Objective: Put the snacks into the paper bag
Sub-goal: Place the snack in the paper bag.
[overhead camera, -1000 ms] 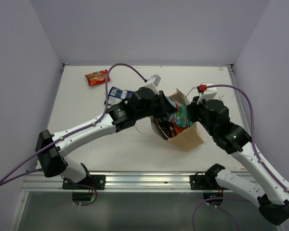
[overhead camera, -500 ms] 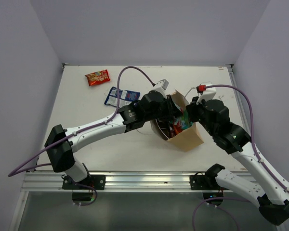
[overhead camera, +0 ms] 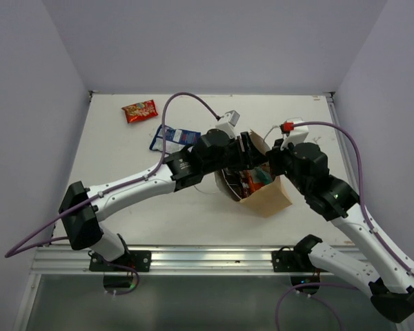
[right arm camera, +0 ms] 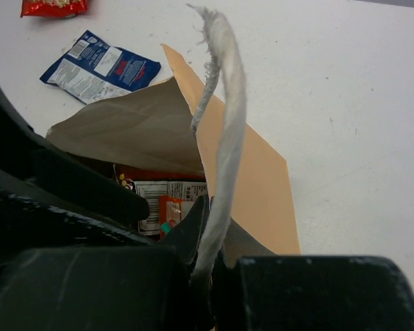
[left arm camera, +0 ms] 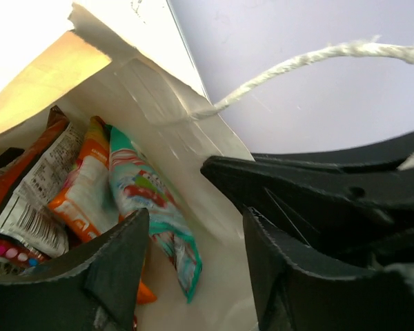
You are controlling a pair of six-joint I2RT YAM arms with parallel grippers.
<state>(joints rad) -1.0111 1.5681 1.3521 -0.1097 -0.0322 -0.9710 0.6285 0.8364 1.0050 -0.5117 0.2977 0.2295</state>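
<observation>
With my left claw [left arm camera: 193, 217] spread inside the tan kraft paper bag [left arm camera: 186, 131] above a teal-green glossy packet [left arm camera: 148, 200], my right claw [right arm camera: 210, 238] pinches the white cord handle [right arm camera: 224, 103]; if it slips, the mouth may fold shut.

The top camera looks down from high above the 6 o'clock edge over the whole table [overhead camera: 110, 152]. Both wrist cameras sit close at the paper bag [overhead camera: 272, 198], toward 3 o'clock; all share its mouth.
</observation>
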